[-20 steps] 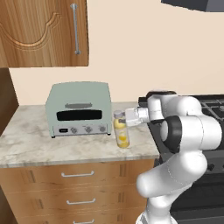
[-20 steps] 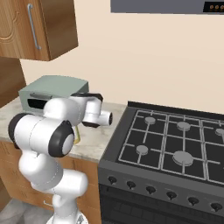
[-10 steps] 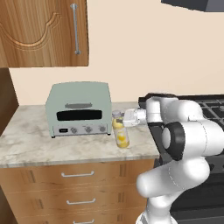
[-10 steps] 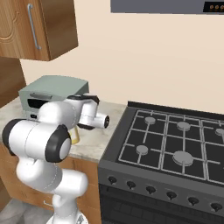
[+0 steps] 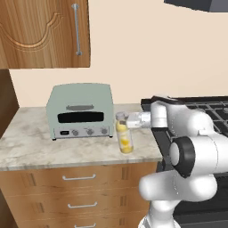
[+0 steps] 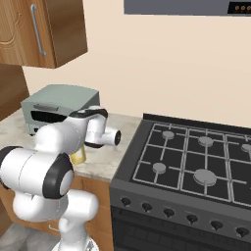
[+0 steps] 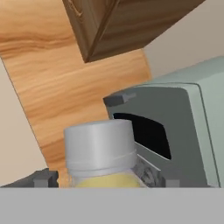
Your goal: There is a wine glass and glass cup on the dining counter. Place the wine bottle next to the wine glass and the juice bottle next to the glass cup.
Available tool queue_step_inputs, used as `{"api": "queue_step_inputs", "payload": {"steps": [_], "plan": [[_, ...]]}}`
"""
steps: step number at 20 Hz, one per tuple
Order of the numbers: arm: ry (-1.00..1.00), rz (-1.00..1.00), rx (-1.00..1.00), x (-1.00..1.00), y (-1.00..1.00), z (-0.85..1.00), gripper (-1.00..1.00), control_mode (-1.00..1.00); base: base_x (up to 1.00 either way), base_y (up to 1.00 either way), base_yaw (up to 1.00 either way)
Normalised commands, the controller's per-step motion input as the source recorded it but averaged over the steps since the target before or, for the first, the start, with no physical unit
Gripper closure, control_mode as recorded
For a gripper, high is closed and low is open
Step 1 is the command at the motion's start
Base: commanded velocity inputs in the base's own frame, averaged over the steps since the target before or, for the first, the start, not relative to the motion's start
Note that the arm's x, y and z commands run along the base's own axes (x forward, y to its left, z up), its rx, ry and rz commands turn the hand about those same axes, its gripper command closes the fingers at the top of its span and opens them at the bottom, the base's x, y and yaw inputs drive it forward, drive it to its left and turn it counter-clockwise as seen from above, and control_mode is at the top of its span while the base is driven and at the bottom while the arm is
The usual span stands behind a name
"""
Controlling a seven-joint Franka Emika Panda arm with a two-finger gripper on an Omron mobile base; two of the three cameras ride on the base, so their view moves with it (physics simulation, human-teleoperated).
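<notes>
Juice bottle (image 5: 125, 138) upright on marbled worktop (image 5: 53, 147), just beside the right front corner of the grey toaster oven (image 5: 81, 111), near the worktop's front edge. Yellow-orange body, pale cap; cap (image 7: 99, 146) close up in the hand view, centred between the two dark finger tips, toaster oven (image 7: 175, 131) behind and to the right of it there. Gripper (image 5: 123, 120) level with the bottle's neck and cap, reaching in sideways from the stove side toward the toaster oven. Jaws set wide on either side of the cap; contact with the cap not clear, so grip on the bottle cannot be told. Arm folded: white forearm horizontal above the worktop's right end, wrist pointing at the toaster oven, elbow bulked out in front of the stove (image 6: 196, 162). Same pose from the right base view: hand (image 6: 105, 136) stretched level, bottle (image 6: 78, 157) mostly hidden behind the forearm, yellow base showing beneath it. Wooden wall cabinet (image 5: 44, 33) above the toaster oven, drawers (image 5: 78, 193) below it.
</notes>
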Motion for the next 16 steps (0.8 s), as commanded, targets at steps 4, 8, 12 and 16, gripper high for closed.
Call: {"api": "queue_step_inputs", "payload": {"steps": [4, 8, 12, 16], "plan": [[0.14, 0.06, 0.05, -0.30, -0.05, 0.36, 1.00, -1.00, 0.00, 0.00, 0.00], [0.02, 0.24, 0.14, -0.30, 0.00, 0.30, 1.00, -1.00, 0.00, 0.00, 0.00], [-0.05, 0.31, 0.17, -0.36, 0.00, 0.26, 1.00, -1.00, 0.00, 0.00, 0.00], [-0.20, 0.33, 0.18, -0.39, 0.00, 0.19, 1.00, -1.00, 0.00, 0.00, 0.00]]}}
